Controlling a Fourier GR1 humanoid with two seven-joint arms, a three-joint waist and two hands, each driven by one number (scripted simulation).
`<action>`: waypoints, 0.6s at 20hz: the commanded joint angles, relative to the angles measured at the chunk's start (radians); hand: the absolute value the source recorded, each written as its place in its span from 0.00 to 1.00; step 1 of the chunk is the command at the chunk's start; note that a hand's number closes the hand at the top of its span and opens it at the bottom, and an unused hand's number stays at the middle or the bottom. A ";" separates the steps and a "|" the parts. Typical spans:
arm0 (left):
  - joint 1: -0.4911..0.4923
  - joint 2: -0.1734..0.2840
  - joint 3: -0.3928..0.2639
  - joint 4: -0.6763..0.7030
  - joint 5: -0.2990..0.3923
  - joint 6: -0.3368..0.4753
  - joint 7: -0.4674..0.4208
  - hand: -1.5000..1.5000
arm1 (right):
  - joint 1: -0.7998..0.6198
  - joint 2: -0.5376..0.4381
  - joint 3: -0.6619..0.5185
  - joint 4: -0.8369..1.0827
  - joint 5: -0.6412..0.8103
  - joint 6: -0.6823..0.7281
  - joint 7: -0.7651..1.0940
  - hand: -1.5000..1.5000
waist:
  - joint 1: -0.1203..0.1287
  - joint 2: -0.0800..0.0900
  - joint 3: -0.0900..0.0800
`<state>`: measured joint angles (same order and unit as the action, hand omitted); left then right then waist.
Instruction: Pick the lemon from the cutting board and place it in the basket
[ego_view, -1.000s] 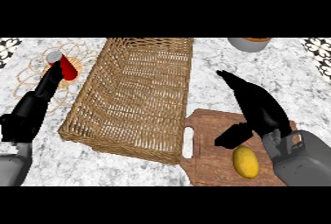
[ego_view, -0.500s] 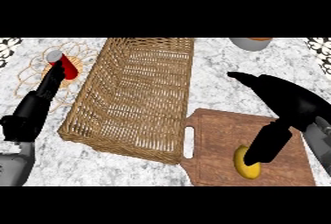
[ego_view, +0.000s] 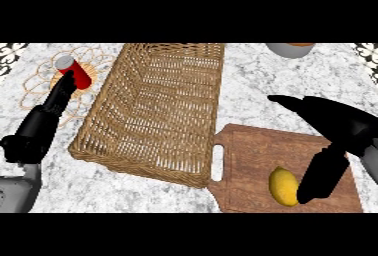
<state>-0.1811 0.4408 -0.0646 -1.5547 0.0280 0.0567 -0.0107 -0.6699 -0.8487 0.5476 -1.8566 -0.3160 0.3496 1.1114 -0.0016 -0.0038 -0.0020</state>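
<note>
A yellow lemon (ego_view: 283, 186) lies on the wooden cutting board (ego_view: 255, 155) at the lower right. My right hand (ego_view: 336, 125) hovers over the board with fingers stretched towards the upper left, and its thumb (ego_view: 317, 175) points down, touching or just beside the lemon's right side. The hand is open and holds nothing. The wicker basket (ego_view: 159, 107) stands left of the board with nothing in it. My left hand (ego_view: 44, 125) rests open at the far left, fingers pointing up.
A red bottle with a grey cap (ego_view: 74, 72) lies on a wire trivet (ego_view: 52, 85) at the upper left, beside my left fingers. A grey bowl (ego_view: 291, 49) sits at the top right edge. The board's handle slot faces the basket.
My right hand has moved to the right and down over the board. Its thumb has come down beside the lemon. The lemon, basket and left hand have stayed put.
</note>
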 joint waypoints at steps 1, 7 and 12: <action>-0.010 -0.017 -0.009 -0.008 -0.022 0.007 -0.001 0.50 | 0.000 -0.002 0.046 -0.009 -0.006 0.058 0.168 0.00 | 0.002 0.002 0.001; 0.032 -0.008 0.026 0.039 -0.010 -0.029 -0.071 0.50 | 0.078 0.007 0.136 -0.005 0.031 0.032 0.142 0.00 | -0.004 0.001 0.000; -0.037 -0.038 0.014 0.047 -0.040 -0.020 -0.012 0.50 | 0.133 0.019 0.135 0.022 0.114 0.034 0.089 0.00 | -0.004 0.003 0.001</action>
<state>-0.1940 0.4285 -0.0406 -1.5343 0.0122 0.0297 -0.0258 -0.5685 -0.8527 0.6663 -1.8126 -0.2459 0.3668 1.0742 -0.0020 -0.0012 -0.0007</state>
